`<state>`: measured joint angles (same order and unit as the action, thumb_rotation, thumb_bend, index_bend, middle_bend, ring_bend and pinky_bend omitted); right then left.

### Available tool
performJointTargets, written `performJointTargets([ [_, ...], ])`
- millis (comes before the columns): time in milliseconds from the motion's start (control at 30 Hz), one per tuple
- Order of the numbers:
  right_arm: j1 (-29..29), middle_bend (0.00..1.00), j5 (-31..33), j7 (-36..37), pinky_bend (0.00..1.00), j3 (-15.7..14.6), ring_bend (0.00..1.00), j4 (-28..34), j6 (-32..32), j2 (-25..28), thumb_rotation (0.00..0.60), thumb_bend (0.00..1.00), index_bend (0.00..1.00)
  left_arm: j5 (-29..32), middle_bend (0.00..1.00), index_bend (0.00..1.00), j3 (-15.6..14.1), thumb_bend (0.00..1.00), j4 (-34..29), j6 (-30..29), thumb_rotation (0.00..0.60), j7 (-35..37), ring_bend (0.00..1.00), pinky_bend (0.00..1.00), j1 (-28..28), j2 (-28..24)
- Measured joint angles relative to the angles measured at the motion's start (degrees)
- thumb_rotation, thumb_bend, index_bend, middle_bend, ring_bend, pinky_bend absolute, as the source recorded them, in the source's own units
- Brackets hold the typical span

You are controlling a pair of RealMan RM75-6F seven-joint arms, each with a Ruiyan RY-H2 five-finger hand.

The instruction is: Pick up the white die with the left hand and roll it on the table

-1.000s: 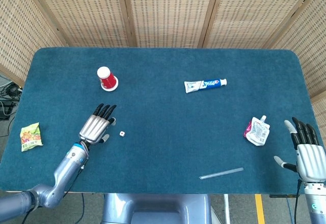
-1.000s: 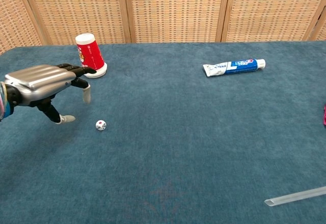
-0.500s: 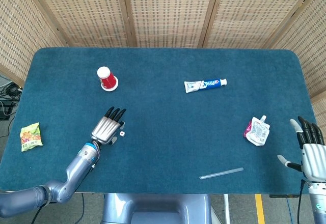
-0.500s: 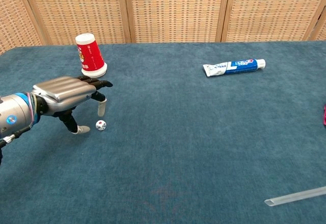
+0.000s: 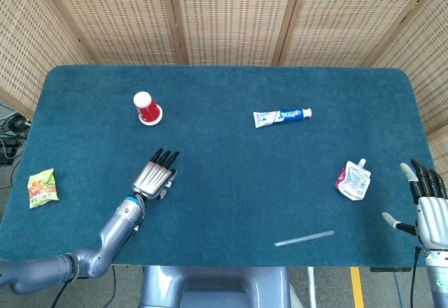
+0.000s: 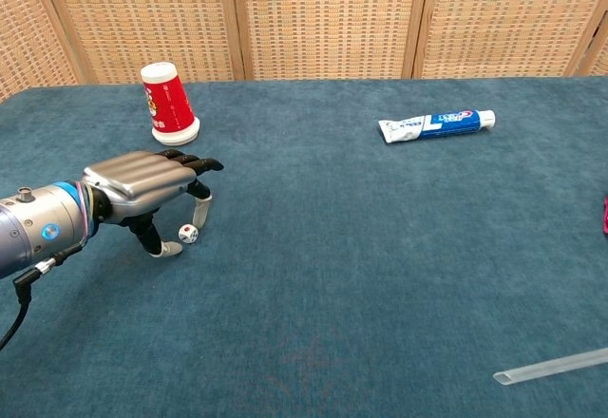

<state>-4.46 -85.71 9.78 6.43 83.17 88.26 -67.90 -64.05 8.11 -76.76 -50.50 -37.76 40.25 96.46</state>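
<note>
Lying nearest the table's front edge, a clear plastic straw [image 6: 553, 366] rests flat on the dark blue felt-covered table [image 5: 231, 182]. At the left, the robot's silver left hand [image 6: 147, 187] arches palm-down over the small white die [image 6: 189, 234], thumb tip on one side of it and a fingertip on the other, both just beside it; whether they touch it cannot be told, and the die sits on the cloth. At the right edge, the silver right hand [image 5: 428, 206] stands with fingers spread, holding nothing. Near it lies a white spouted pouch with a pink side [image 5: 353, 180]. On the table near its left edge sits a small green snack packet [image 5: 41, 187]. Farther back lies a white and blue toothpaste tube [image 6: 435, 123], and an upturned red paper cup [image 6: 168, 104] stands behind the left hand.
</note>
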Motion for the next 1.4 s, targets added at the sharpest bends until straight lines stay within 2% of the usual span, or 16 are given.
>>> performJointTargets([
  [167,0.0,0.0,-0.3,-0.1,0.0,-0.1,0.0,-0.1,0.1,-0.1,0.6,0.09,0.05,0.8,0.0,0.55,-0.4,0.43,0.6,-0.2,0.6,0.1,0.0,0.0,0.5,0.6],
  [567,0.2,0.0,-0.3,0.6,0.0,0.1,0.0,-0.3,0.7,-0.1,0.6,0.09,0.05,0.1,0.0,0.57,-0.9,0.43,-0.8,-2.4,0.6,2.0,0.0,0.0,0.2,-0.2],
  [767,0.3,0.0,-0.3,1.1,0.0,0.2,0.0,-0.1,1.0,0.1,0.6,0.09,0.05,-1.1,0.0,0.58,0.6,0.43,-5.4,-4.5,0.6,3.1,0.0,0.0,0.5,-3.6],
  [1000,0.4,0.0,-0.2,1.6,0.0,0.3,0.0,-0.1,1.0,0.2,0.6,0.09,0.05,0.4,0.0,0.57,5.1,0.43,-11.8,-5.5,0.6,2.1,0.0,0.0,2.7,-8.5],
  [1267,0.4,0.0,0.1,2.4,0.0,0.4,0.0,-0.3,0.8,0.4,0.6,0.09,0.05,4.9,0.0,0.5,8.5,0.42,-14.6,-6.0,0.6,0.1,0.0,0.0,5.9,-9.6],
  [1333,0.5,0.0,0.2,2.7,0.0,0.4,0.0,-0.3,0.8,0.5,0.6,0.09,0.05,5.7,0.0,0.46,8.5,0.41,-14.7,-6.0,0.6,-0.3,0.0,0.0,6.5,-9.4],
  [1400,0.5,0.0,0.2,2.8,0.0,0.5,0.0,-0.3,0.8,0.6,0.6,0.09,0.05,6.1,0.0,0.32,8.2,0.36,-14.7,-6.2,0.6,-1.1,0.0,0.0,6.9,-9.2],
])
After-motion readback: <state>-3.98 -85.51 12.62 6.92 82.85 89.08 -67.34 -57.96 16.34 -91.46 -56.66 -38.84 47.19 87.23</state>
